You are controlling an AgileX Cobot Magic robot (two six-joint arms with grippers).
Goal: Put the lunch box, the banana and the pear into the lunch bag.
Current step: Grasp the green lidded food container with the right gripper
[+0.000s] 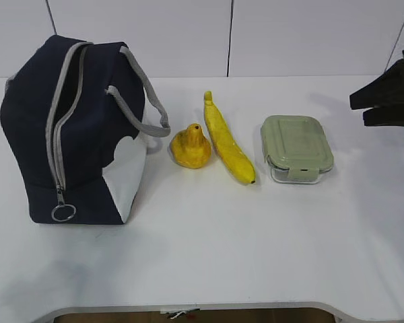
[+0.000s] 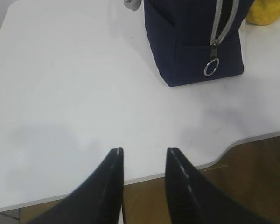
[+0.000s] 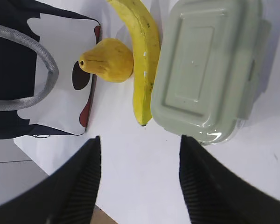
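The white tabletop (image 1: 209, 262) lies nearest. Beyond it stand the navy fabric lunch bag (image 1: 67, 134), unzipped, then the squat yellow pear (image 1: 190, 147), long yellow banana (image 1: 229, 141) and green-lidded clear lunch box (image 1: 297, 148), all still outside. Both tools, left tool (image 2: 143, 161) and right tool (image 3: 139, 158), are released and empty.

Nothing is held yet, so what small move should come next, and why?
Probably lower the right gripper onto the lunch box: its jaws are open and empty just short of the green lid, while the bag already stands unzipped. The left gripper is open over bare table.
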